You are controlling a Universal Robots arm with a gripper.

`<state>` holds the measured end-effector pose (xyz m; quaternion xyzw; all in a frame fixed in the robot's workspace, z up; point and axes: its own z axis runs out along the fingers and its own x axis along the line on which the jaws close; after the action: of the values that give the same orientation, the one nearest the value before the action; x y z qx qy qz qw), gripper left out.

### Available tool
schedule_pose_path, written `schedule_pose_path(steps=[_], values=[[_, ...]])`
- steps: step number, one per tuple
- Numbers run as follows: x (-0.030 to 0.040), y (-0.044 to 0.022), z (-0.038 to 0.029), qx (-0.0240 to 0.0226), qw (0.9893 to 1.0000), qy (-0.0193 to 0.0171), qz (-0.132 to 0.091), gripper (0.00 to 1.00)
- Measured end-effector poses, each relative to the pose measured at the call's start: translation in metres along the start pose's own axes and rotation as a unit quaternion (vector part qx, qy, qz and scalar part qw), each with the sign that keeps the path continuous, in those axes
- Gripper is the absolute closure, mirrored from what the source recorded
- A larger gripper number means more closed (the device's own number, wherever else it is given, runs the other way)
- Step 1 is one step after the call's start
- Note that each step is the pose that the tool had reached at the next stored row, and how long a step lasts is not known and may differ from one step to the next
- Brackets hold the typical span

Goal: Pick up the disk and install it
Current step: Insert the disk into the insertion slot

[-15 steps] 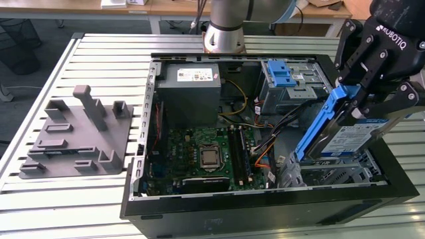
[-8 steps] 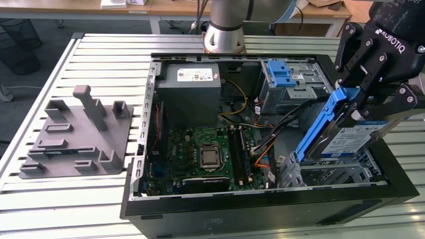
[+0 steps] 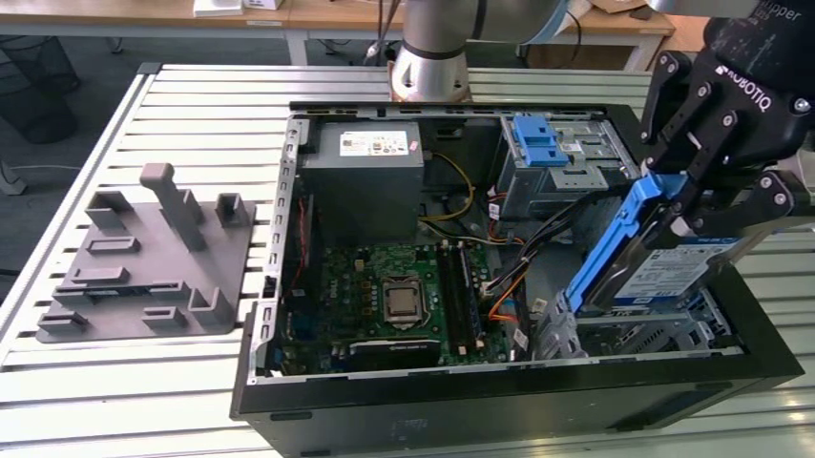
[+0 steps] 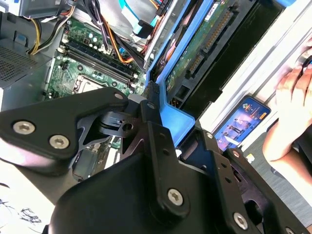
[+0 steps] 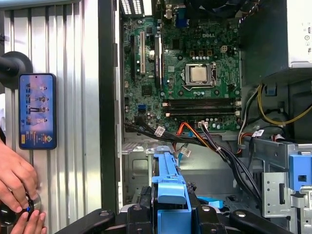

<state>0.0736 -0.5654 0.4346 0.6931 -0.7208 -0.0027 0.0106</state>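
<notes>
In the exterior view my gripper [image 3: 698,202] is shut on the disk [image 3: 656,272], a silver drive with a white-and-blue label and blue side rails. The disk hangs tilted, its lower end down in the drive bay [image 3: 662,329] at the right front corner of the open computer case [image 3: 510,382]. The second wrist view shows a finger [image 4: 152,122] pressed against the disk's blue rail [image 4: 180,114], with the drive's green underside [image 4: 204,44] beyond. In the first wrist view the blue rail [image 5: 168,187] stands between the jaws above the bay.
Inside the case are the motherboard [image 3: 395,296], a grey power supply box [image 3: 369,162], a blue latch [image 3: 541,143] and loose cables [image 3: 510,277]. A grey fixture [image 3: 147,267] sits on the slatted table at the exterior view's left. A person's hand [image 5: 14,183] and a phone [image 5: 37,111] lie beside the case.
</notes>
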Motion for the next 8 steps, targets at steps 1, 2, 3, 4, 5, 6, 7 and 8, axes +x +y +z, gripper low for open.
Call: schedule_pose_path(steps=[1, 2, 3, 4, 5, 6, 7, 8], values=[[0.0001, 0.0000, 0.0005, 0.0000, 1.0000, 0.0000, 0.000, 0.63], [0.0003, 0.0000, 0.0009, 0.0000, 1.0000, 0.0000, 0.000, 0.63], [0.0005, -0.0001, 0.0014, 0.0000, 1.0000, 0.0000, 0.000, 0.63], [0.0007, -0.0001, 0.0020, 0.0000, 1.0000, -0.0001, 0.000, 0.63], [0.0008, -0.0001, 0.0026, 0.0000, 1.0000, 0.0000, 0.000, 0.63], [0.0009, -0.0001, 0.0032, 0.0000, 1.0000, 0.0000, 0.000, 0.63], [0.0010, -0.0002, 0.0038, 0.0000, 1.0000, 0.0000, 0.000, 0.63], [0.0010, -0.0002, 0.0044, 0.0000, 1.0000, 0.0000, 0.000, 0.63]])
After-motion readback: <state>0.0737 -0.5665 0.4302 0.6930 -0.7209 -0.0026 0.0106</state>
